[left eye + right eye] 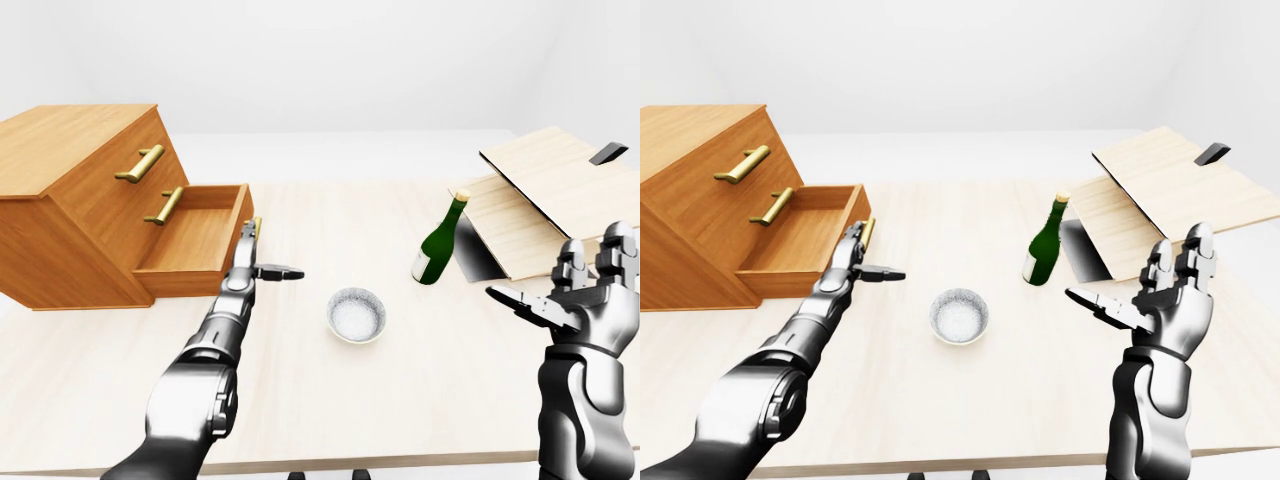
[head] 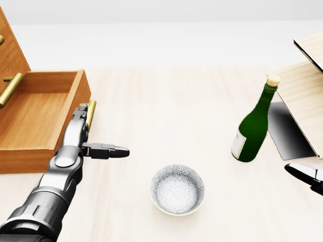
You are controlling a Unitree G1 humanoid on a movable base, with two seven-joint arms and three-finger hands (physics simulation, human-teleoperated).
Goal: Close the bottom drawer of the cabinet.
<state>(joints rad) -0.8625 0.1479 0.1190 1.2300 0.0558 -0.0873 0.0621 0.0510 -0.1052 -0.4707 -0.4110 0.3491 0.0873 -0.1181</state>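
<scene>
The left hand [image 2: 83, 132] reached out flat, fingers extended against the front panel of the bottom drawer [image 1: 190, 240], thumb jutting sideways, gripping nothing. The drawer stood pulled out of the cabinet [image 1: 70, 200], directly beyond the fingertips, its brass handle [image 2: 91, 113] just beside them. A clean close probably needed a straight, centred push along the drawer's travel. The right hand [image 1: 1165, 295] hovered open, well apart, with a bowl [image 2: 177, 190] and bottle [image 2: 253, 126] between.
</scene>
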